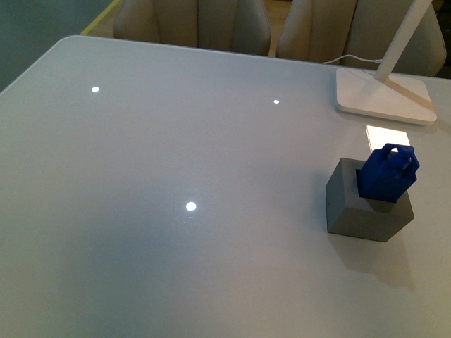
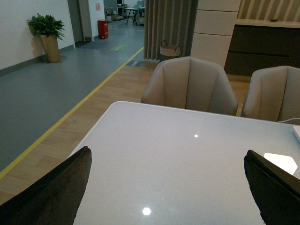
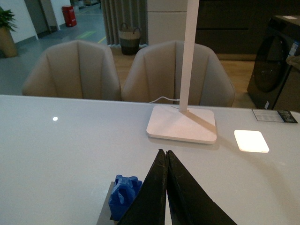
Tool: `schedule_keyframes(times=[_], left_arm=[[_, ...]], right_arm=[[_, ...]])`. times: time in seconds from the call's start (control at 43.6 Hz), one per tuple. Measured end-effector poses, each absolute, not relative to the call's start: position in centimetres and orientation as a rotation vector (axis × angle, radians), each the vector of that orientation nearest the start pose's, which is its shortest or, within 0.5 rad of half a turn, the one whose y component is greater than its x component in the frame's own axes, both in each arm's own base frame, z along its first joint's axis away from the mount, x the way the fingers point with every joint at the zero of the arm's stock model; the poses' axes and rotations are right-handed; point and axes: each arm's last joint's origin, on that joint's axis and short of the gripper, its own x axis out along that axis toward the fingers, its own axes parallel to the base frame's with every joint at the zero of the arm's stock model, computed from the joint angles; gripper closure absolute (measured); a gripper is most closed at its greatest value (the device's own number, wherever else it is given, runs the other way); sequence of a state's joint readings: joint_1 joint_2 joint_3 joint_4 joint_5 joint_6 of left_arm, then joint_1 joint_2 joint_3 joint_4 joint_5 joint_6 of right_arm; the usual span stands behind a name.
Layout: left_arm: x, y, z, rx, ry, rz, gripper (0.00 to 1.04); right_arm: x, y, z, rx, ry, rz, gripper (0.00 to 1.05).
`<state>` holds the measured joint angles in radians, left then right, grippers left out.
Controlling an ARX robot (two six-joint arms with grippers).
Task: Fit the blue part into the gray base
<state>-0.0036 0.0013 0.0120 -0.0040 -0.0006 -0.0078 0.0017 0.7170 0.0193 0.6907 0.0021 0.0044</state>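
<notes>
The gray base [image 1: 366,204] stands on the white table at the right in the front view. The blue part [image 1: 387,171] sits in its top recess, upright, handle up, most of it still showing above the cube. Neither arm shows in the front view. In the right wrist view my right gripper [image 3: 166,152] is shut and empty, apart from the blue part [image 3: 123,195] on the gray base [image 3: 105,214]. In the left wrist view my left gripper [image 2: 168,187] is open and empty above bare table, with its fingers [image 2: 51,192] wide apart.
A white lamp base [image 1: 384,97] with its slanted arm stands at the table's back right, close behind the cube; it also shows in the right wrist view [image 3: 183,123]. Beige chairs [image 1: 194,24] line the far edge. The table [image 1: 176,176] spreads to the left.
</notes>
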Motion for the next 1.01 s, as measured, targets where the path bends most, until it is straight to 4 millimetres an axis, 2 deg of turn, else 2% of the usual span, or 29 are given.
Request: schedule_keyframes(times=[0.527,1.009], left_arm=[[9.7,0.0,16.7,-0.008,-0.007,-0.003,0.07],[9.7,0.0,16.7,-0.008,-0.007,-0.003,0.07]], right_arm=[[11.9,0.0,17.3,0.004,-0.018,0.000,1.03],[10.9,0.0,17.2,0.004,-0.018,0.000,1.03]])
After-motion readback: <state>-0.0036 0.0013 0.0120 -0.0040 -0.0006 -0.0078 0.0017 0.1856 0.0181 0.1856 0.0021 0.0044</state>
